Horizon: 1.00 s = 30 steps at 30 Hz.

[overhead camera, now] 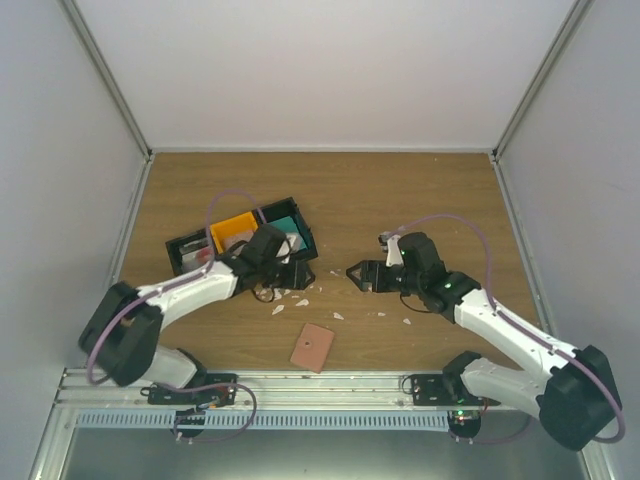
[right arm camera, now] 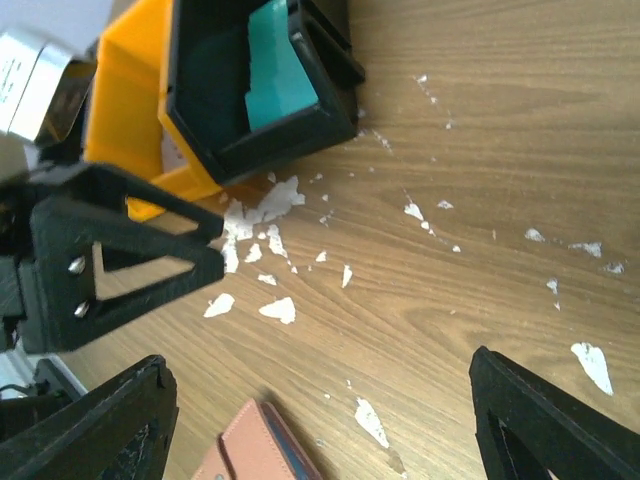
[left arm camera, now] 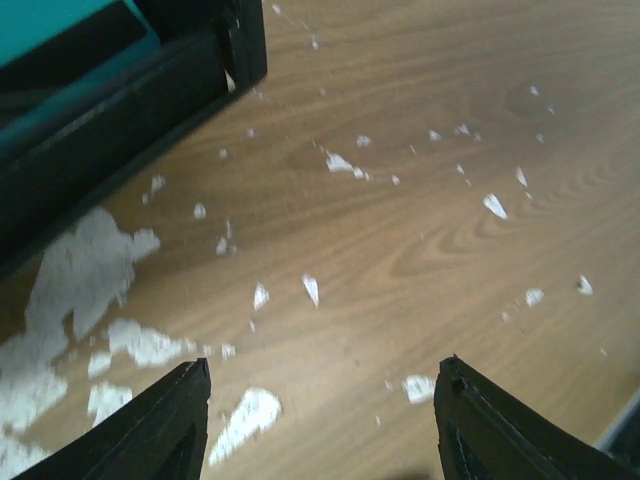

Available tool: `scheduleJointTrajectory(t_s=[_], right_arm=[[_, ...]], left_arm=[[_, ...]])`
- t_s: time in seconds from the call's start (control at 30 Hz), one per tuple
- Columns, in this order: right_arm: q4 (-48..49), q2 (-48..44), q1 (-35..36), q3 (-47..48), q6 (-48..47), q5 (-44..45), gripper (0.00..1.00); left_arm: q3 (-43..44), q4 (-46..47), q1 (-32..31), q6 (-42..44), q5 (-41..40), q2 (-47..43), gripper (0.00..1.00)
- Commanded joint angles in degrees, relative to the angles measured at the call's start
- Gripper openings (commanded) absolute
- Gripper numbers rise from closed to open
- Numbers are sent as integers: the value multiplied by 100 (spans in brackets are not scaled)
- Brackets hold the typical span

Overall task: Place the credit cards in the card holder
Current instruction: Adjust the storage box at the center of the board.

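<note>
Wide and empty are left gripper (overhead camera: 300, 277) and right gripper (overhead camera: 354, 277); flat salmon-pink leather-like card holder (overhead camera: 312, 346) is set toward the bases from both.
Top view: holder is seen on the brown wooden table (overhead camera: 430, 190), between the two claws, long axis roughly near-to-far; neither arm is judged clearly nearer. Left wrist: fingers (left arm camera: 160, 430) are parted over white scraps (left arm camera: 250, 412); holder is not shown, only a teal patch behind the black plastic bin (left arm camera: 120, 130) wall. Right wrist: holder corner is caught at the bottom edge between the parted fingers; thin teal-blue plastic card (right arm camera: 280, 65) is shown leaning in the bin, beside the left claw.
</note>
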Motion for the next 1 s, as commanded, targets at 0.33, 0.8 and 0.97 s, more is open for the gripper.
scheduleJointTrajectory(t_s=[0.33, 0.8, 0.97], right_arm=[[15, 94, 1110, -371, 193, 1337, 80], [-640, 1470, 3563, 410, -811, 2960, 100], [-939, 2359, 4331, 854, -1032, 3414, 100]], left_arm=[[1629, 62, -179, 434, -1420, 2188, 62], [3307, -326, 466, 981, -1880, 3491, 64], [3279, -287, 798, 1078, -1804, 3621, 64]])
